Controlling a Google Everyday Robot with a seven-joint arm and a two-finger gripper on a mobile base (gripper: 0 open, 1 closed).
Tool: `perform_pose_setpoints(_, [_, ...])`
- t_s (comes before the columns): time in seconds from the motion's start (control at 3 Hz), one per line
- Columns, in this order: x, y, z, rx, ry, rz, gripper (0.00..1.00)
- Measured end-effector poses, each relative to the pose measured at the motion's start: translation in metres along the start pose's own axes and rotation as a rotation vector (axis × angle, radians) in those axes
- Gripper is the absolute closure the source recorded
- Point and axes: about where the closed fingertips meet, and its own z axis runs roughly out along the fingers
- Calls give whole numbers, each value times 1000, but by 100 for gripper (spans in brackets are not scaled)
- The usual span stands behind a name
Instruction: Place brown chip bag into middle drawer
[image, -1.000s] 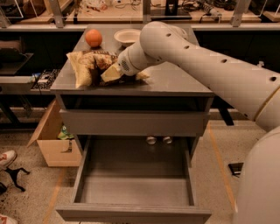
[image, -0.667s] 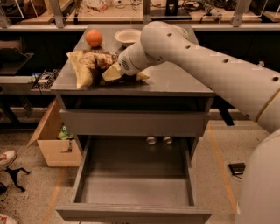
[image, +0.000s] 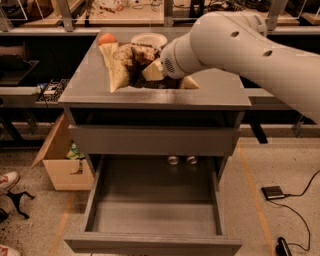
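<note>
The brown chip bag (image: 122, 62), dark in the middle with pale tan ends, hangs tilted over the back left of the grey cabinet top (image: 215, 95). One tan end points down toward the top's front left. My gripper (image: 148, 71) is at the bag's right side, at the end of the big white arm (image: 240, 45), and is shut on the bag. The fingers are mostly hidden by the wrist and the bag. The middle drawer (image: 152, 244) is pulled fully open at the bottom of the cabinet, below and in front of the bag. Its tray has two silver, round things at the back.
An orange (image: 106, 38) and a white bowl (image: 149, 40) sit at the back of the cabinet top, behind the bag. A shut drawer front (image: 150, 140) is one level above the open drawer. A cardboard box (image: 62, 162) stands on the floor at left, cables and a black device (image: 274, 192) at right.
The bag has moved right and risen off the top with my gripper. It lay flat by the orange before and now hangs tilted.
</note>
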Motion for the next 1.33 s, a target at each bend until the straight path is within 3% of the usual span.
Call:
perform_pose_setpoints(0.33, [-3,-12,-50,88,1,-2,100])
perform_pose_setpoints(0.67, [18,3,-45,23,87,26,100])
perform_pose_setpoints(1.0, [18,4,-45,22,89,23,100])
perform_pose_setpoints(1.33, [49,14,-55,32,180,27,100])
